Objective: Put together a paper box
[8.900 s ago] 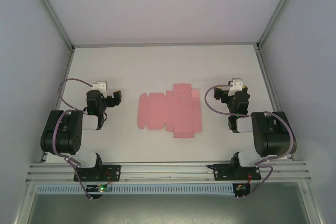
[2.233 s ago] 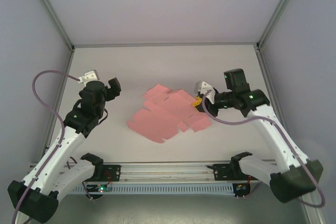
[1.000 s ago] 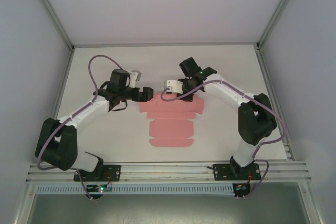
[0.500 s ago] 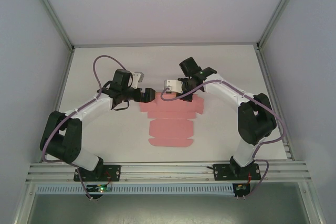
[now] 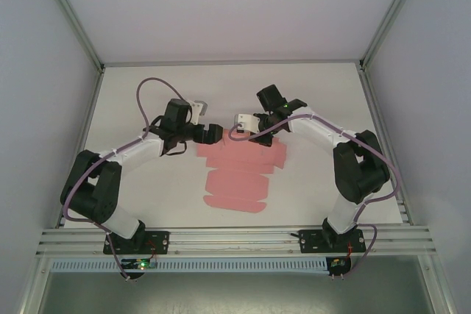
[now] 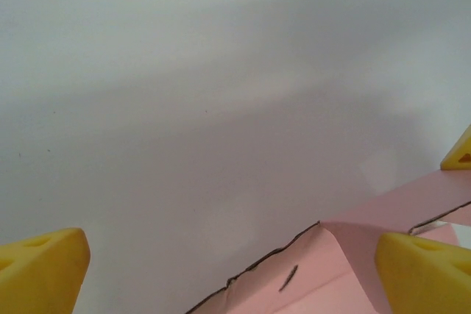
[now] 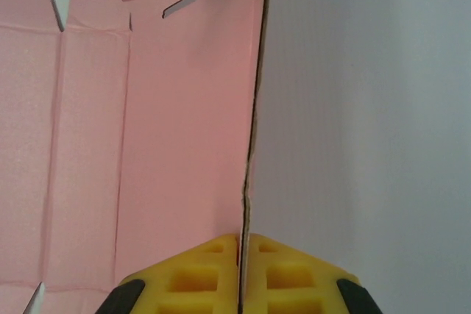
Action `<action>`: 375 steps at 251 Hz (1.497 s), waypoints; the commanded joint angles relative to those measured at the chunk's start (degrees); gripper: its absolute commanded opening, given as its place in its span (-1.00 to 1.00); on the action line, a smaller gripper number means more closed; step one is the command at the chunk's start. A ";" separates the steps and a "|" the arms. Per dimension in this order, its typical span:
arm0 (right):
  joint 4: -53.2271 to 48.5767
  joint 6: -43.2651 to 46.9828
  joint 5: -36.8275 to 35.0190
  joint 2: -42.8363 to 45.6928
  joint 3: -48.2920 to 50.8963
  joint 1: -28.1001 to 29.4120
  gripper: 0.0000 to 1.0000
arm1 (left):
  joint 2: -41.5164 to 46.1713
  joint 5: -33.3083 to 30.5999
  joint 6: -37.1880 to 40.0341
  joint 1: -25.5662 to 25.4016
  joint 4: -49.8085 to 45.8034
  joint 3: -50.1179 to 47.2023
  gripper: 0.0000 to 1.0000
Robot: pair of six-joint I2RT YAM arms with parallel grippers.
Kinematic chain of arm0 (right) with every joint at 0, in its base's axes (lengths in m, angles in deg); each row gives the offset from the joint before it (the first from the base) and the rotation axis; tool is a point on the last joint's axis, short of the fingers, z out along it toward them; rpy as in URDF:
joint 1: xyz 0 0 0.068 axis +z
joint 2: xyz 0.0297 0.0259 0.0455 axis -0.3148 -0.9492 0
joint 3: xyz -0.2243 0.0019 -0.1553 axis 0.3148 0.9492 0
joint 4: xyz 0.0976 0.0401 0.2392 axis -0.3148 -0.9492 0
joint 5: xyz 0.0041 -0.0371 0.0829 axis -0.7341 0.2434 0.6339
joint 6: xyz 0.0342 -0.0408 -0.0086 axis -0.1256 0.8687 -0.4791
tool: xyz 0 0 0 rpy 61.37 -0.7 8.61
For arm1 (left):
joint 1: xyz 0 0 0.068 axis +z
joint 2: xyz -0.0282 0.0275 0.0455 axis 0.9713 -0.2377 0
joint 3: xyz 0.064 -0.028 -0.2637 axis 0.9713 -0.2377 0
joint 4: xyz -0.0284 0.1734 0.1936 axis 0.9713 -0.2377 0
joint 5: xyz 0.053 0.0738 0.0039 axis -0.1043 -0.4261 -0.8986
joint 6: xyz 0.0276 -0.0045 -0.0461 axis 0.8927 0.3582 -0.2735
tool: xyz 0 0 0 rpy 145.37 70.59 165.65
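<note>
The paper box (image 5: 237,176) is lying as an opened die-cut sheet of thin pink card on the matte white table (image 5: 331,93), midway between the two arms. It is creased into parallel strips with small tabs along its sides. In the right wrist view the card (image 7: 147,145) is showing a fine pebbled grain, straight fold lines, a short slot near the far end and a thin dark cut edge against the smooth table (image 7: 368,108).

The right gripper (image 5: 254,134) is pinching the sheet's far edge. Its ribbed yellow pads (image 7: 287,273) are pressing together, with the card's edge running straight into the seam between them (no gap is showing).

The left gripper (image 5: 213,133) is hovering at the sheet's far left corner with its jaws spread wide. Its foam-like yellow wedge fingertips (image 6: 40,266) are sitting at opposite sides of its wrist view. Between them a corner of the card (image 6: 331,270) is lifting off the table (image 6: 221,71), its perforated edge looking ragged.

Against the overhead picture from half a second ago, the left gripper is sitting further right and closer to the right gripper. The right arm's wrist is standing slightly further right too. The sheet's nearest rounded flap is now slanting, with its left end reaching further left and its right end nearer the bases.
</note>
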 commanded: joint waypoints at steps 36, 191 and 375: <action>1.97 1.07 14.21 2.90 0.71 -0.10 -0.96 | 2.55 -16.01 3.00 -6.06 18.49 -6.40 1.00; 6.29 -2.94 8.09 6.31 3.61 -1.49 -1.00 | 8.51 -29.15 -1.38 -10.07 15.14 -7.72 1.00; 9.06 -5.75 23.31 12.94 8.92 -10.71 -1.00 | 20.71 13.67 -14.47 6.23 13.02 -15.89 0.90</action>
